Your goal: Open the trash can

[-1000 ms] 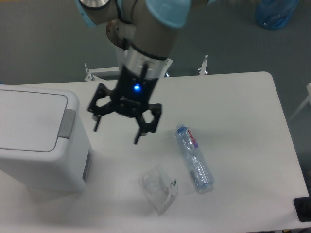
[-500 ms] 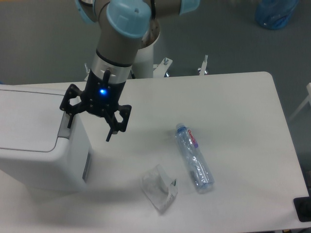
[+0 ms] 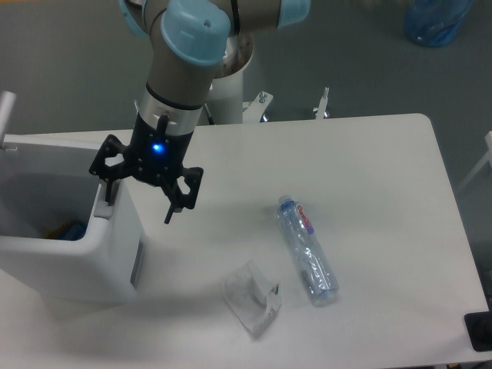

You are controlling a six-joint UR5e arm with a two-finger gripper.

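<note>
Since half a second ago the flat lid of the trash can (image 3: 115, 254) has swung up: where a closed white top lay, the bin now shows its dark inside, with something blue and orange at the bottom (image 3: 65, 231), and only a sliver of the raised lid (image 3: 6, 115) shows at the far left edge. The hand (image 3: 138, 201) has barely shifted; it sits a touch lower and further left than before, over the right rim of the bin where the grey tab was. A second ago it was well to the right, above bare bench.

The hand is released, its two black fingers spread wide, one just over the bin's right rim and the other hanging beside the bin wall above the bench (image 3: 384, 177). Whether the left finger touches the rim cannot be told. A blue light glows on the hand's body.

The trash can stands at the left end of the bench, its left part cut by the picture edge. To its right the white surface is open as far as a crumpled clear wrapper (image 3: 252, 298) near the front and a clear plastic bottle (image 3: 307, 250) lying on its side, cap pointing far. The bench's right edge and rounded far-right corner lie well beyond the bottle
</note>
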